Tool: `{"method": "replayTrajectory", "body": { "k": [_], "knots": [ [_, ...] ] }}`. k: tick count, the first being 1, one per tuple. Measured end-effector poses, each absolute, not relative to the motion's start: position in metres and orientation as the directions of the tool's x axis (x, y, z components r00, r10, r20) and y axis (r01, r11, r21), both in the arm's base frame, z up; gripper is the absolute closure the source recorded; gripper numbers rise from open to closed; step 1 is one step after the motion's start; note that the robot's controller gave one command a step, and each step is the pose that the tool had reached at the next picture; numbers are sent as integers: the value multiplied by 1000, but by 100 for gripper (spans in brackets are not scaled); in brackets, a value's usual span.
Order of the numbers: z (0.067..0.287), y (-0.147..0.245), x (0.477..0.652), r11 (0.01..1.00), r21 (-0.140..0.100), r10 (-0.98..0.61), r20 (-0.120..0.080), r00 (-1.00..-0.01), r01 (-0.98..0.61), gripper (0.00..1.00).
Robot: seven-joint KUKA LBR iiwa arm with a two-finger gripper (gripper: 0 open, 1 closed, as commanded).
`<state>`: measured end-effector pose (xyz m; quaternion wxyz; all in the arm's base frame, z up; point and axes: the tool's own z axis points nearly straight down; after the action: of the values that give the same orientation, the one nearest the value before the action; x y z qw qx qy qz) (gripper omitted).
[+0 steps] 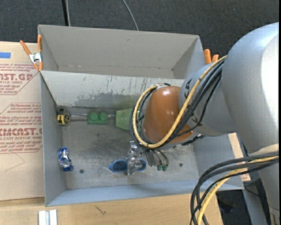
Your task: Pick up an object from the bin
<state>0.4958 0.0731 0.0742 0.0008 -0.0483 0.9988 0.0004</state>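
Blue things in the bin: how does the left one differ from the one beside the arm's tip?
The blue-and-white thing is crumpled; the dark blue thing is smooth and oval. The first lies alone by the left wall, the second at the gripper. Both rest on the bin floor.

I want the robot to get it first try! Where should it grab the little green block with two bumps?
Probably best from straight above, pinching the green block across its short width, front and back sides. It lies flat and long from left to right, and a paler green thing sits close by its right end, so the ends leave less room.
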Motion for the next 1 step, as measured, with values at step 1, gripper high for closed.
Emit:
{"method": "replayTrajectory", "body": {
  "k": [1],
  "knots": [
    [188,92,500,997,2,-75,-9,-997,-75,100]
  ]
}}
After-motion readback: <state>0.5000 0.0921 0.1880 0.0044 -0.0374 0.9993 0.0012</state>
